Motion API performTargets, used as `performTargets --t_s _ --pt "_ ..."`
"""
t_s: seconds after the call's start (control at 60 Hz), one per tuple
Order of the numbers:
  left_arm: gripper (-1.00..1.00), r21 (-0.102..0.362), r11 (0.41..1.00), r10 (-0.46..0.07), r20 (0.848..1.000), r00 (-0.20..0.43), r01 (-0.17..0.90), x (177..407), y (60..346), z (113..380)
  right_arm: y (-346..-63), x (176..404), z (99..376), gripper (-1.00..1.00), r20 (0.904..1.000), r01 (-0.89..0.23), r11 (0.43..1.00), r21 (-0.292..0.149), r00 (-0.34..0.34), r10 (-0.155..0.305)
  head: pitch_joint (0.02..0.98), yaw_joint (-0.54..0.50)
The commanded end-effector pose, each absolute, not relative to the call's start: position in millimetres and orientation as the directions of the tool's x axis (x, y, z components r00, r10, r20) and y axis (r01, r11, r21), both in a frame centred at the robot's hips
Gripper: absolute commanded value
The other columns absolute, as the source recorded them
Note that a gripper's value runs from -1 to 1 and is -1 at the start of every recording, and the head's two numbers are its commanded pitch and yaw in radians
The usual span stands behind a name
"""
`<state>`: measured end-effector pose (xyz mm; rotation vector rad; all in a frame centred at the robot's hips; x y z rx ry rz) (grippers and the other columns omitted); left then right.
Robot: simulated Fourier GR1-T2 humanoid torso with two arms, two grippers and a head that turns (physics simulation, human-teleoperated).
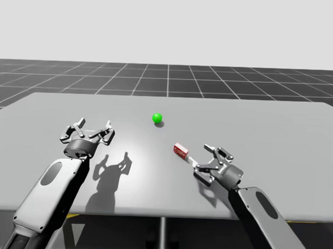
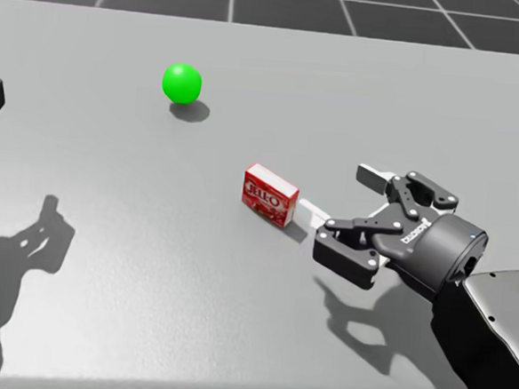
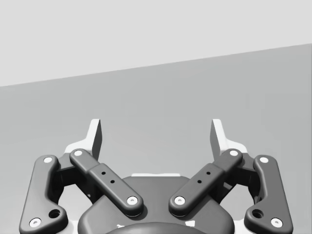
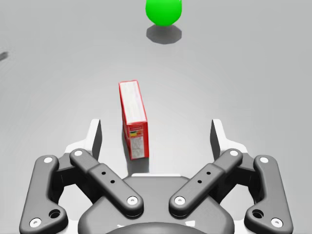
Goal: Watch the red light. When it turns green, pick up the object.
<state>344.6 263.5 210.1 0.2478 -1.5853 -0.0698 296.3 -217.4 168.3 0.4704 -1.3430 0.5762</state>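
The light (image 1: 157, 118) is a green ball on the grey table (image 1: 275, 134), also seen in the head view (image 2: 182, 82) and ahead of my right gripper (image 4: 164, 10). A small red box (image 1: 180, 151) (image 2: 269, 195) stands on its long edge near the table's middle. My right gripper (image 1: 201, 156) (image 2: 341, 197) (image 4: 156, 136) is open, low over the table. The near end of the box (image 4: 134, 119) sits ahead of its fingers, closer to one of them, touching neither. My left gripper (image 1: 93, 124) (image 3: 156, 134) is open and holds nothing, far to the left of the box.
The table's front edge (image 1: 163, 215) runs beneath both forearms. Shadows of my arms fall on the tabletop (image 2: 23, 258). A dark gridded floor (image 1: 168, 78) lies beyond the far edge.
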Motion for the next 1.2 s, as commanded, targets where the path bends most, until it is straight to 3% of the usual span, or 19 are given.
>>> performTargets --t_s 0.017,0.217,0.25,0.567,0.65,0.817,0.85,0.867,0.883,0.9,0.917,1.067,1.2 --pt "-1.0 0.2 0.973 -0.202 0.979 -0.01 -0.114 345.0 263.7 209.5 -202.3 298.4 151.8 -1.0 0.9772 -0.67 0.742 0.014 0.167 0.131 0.808 -0.1" --pt "-1.0 0.197 0.974 -0.2 0.98 -0.013 -0.115 344.7 264.4 210.2 -190.1 306.1 139.5 -1.0 0.9691 -0.678 0.735 0.013 0.19 0.157 0.812 -0.09" --pt "-1.0 0.197 0.974 -0.199 0.98 -0.013 -0.115 344.6 264.3 210.3 -187.5 308.7 135.3 -1.0 0.9652 -0.678 0.735 -0.002 0.191 0.179 0.812 -0.09" --pt "-1.0 0.196 0.974 -0.199 0.98 -0.014 -0.116 344.6 264.7 210.7 -162.8 334.5 128.9 -1.0 0.9645 -0.687 0.725 -0.037 0.166 0.206 0.811 -0.09" --pt "-1.0 0.195 0.974 -0.198 0.98 -0.015 -0.116 344.5 264.9 211.1 -157.2 339.3 124.1 -1.0 0.9585 -0.689 0.722 -0.067 0.156 0.239 0.812 -0.09" --pt "-1.0 0.195 0.974 -0.198 0.98 -0.016 -0.117 344.6 264.9 211.6 -155.6 342.8 121.7 -1.0 0.9509 -0.682 0.729 -0.061 0.183 0.25 0.81 -0.09" --pt "-1.0 0.196 0.974 -0.199 0.98 -0.016 -0.117 344.6 264.8 211.5 -157.1 343.4 122.3 -1.0 0.9479 -0.688 0.721 -0.08 0.171 0.269 0.808 -0.09" --pt "-1.0 0.196 0.974 -0.199 0.98 -0.016 -0.117 344.6 264.7 211.4 -157.8 343.6 122.3 -0.82 0.949 -0.686 0.723 -0.087 0.164 0.269 0.808 -0.09" --pt "-1.0 0.196 0.973 -0.2 0.98 -0.015 -0.117 344.6 264.6 211.2 -158.4 343.9 121.2 -0.18 0.9558 -0.663 0.744 -0.083 0.158 0.248 0.807 -0.09" --pt "-1.0 0.197 0.973 -0.2 0.98 -0.015 -0.117 344.7 264.6 211.1 -158.7 343.4 120.9 0.15 0.9573 -0.653 0.753 -0.079 0.161 0.24 0.806 -0.09" --pt "-1.0 0.197 0.973 -0.2 0.98 -0.014 -0.117 344.7 264.6 211.0 -159.8 342.5 121.0 0.95 0.9573 -0.655 0.752 -0.079 0.161 0.24 0.805 -0.09" --pt "-1.0 0.199 0.973 -0.202 0.979 -0.013 -0.116 344.9 263.5 210.4 -167.4 341.4 120.8 1.0 0.9569 -0.658 0.75 -0.068 0.17 0.236 0.796 -0.09" --pt "-1.0 0.201 0.973 -0.204 0.979 -0.013 -0.115 344.9 262.9 210.3 -170.5 341.0 122.2 1.0 0.9579 -0.655 0.753 -0.063 0.172 0.23 0.712 -0.1"
